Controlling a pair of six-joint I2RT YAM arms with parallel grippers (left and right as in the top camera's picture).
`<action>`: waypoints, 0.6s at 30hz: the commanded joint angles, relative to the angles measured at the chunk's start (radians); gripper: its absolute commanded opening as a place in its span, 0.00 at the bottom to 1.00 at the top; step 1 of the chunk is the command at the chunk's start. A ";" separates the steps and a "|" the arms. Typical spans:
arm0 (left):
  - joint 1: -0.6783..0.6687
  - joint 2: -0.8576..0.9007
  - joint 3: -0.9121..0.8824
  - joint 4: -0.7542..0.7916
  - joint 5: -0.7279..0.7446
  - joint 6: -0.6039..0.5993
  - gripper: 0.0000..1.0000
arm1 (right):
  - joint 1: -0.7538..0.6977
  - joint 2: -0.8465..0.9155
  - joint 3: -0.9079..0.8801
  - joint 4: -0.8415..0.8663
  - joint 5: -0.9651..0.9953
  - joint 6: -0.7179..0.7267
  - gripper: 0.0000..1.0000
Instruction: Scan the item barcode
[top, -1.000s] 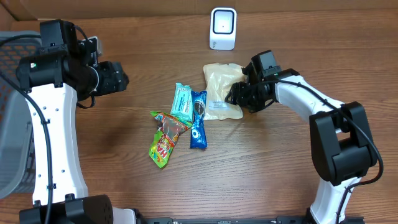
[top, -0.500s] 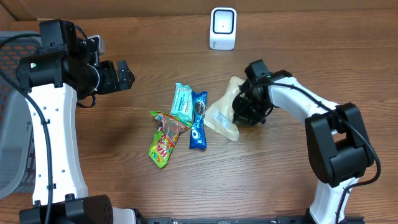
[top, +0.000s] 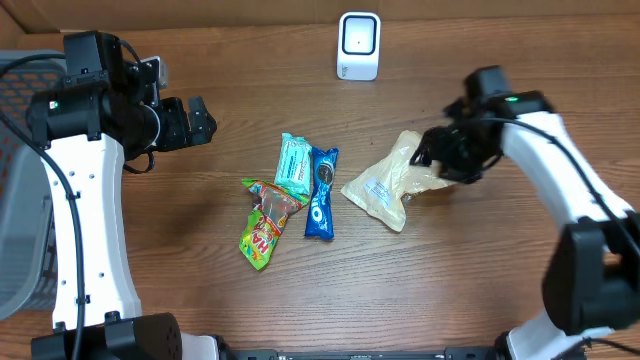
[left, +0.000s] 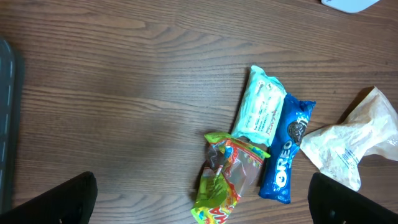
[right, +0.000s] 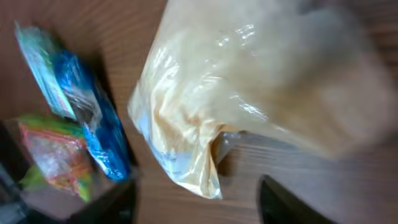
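The item, a pale crinkly bag (top: 392, 182) with a white printed label, lies tilted right of the other packs. My right gripper (top: 432, 165) is at the bag's right end. In the right wrist view the bag (right: 249, 93) fills much of the upper frame. Its lower corner hangs between the dark fingers (right: 118, 202) of the right gripper (right: 198, 199), which stand wide apart without touching it. The white scanner (top: 358, 45) stands at the back edge. My left gripper (top: 197, 122) hovers open far to the left, and the left gripper (left: 200, 190) is empty in its own view.
A mint pack (top: 293, 163), a blue Oreo pack (top: 319, 192) and a green-and-red snack bag (top: 265, 222) lie together mid-table. A grey basket (top: 20, 200) sits at the left edge. The left wrist view shows the same packs and the bag (left: 351, 146).
My right arm swung right and drew the pale bag away from the other packs, turning it; its jaws closed and then parted. The left jaws spread slightly wider.
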 joint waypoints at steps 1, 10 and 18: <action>-0.001 -0.004 -0.009 0.003 0.019 0.026 1.00 | -0.058 -0.010 -0.002 0.006 0.078 0.060 0.83; -0.001 -0.004 -0.009 0.003 0.019 0.026 1.00 | -0.090 -0.010 -0.210 0.169 0.004 0.047 0.95; -0.001 -0.004 -0.009 0.003 0.019 0.026 1.00 | -0.063 -0.009 -0.429 0.565 -0.130 0.039 0.95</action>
